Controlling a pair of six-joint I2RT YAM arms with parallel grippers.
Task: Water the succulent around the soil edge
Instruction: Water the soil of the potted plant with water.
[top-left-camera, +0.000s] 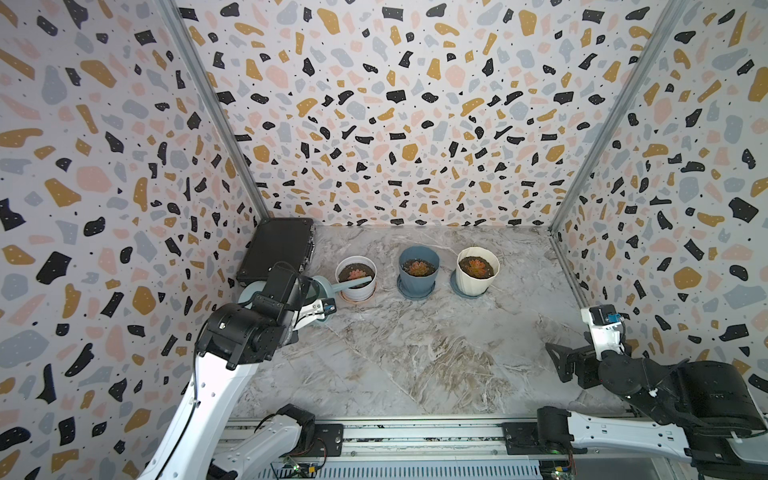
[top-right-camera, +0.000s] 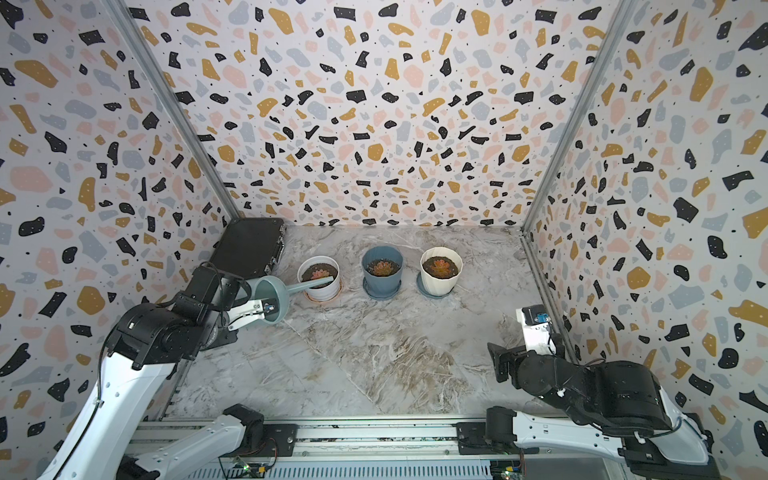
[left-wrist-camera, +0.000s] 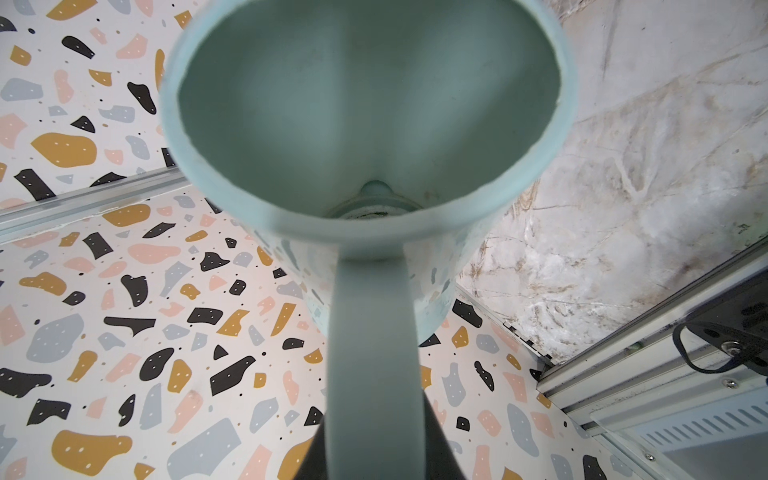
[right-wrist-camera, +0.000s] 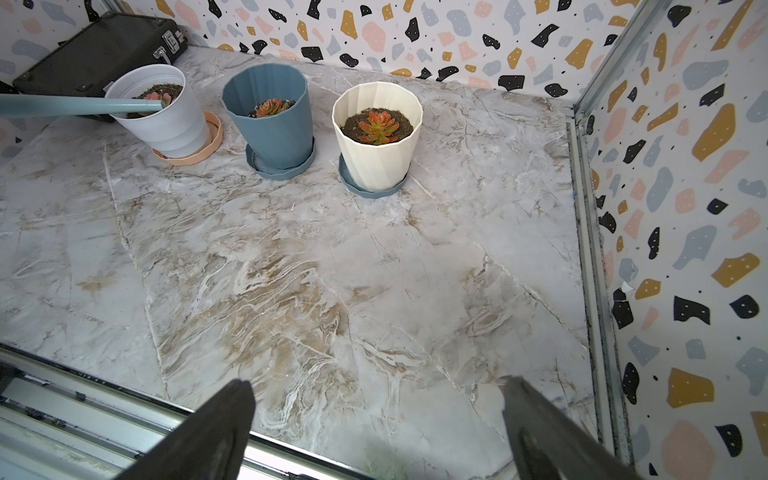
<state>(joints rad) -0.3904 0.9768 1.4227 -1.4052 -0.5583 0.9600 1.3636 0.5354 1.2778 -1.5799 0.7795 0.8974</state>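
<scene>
While left claw (left-wrist-camera: 374, 449) clenches watering can (top-right-camera: 270, 297), spout over white pot (top-right-camera: 320, 277) — blue pot (top-right-camera: 382, 270), cream pot (top-right-camera: 440, 270) beside, right claw (right-wrist-camera: 374, 424) released.

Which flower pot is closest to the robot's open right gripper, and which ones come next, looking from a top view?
From the right gripper:
1. Cream pot, right end of the row.
2. Blue pot, middle.
3. White pot, left end, under the watering can spout.

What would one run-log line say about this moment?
left gripper: shut on pale teal plastic watering can | spout: over white round pot, near its succulent | right gripper: open, idle | blue pot, cream pot: untouched
</scene>
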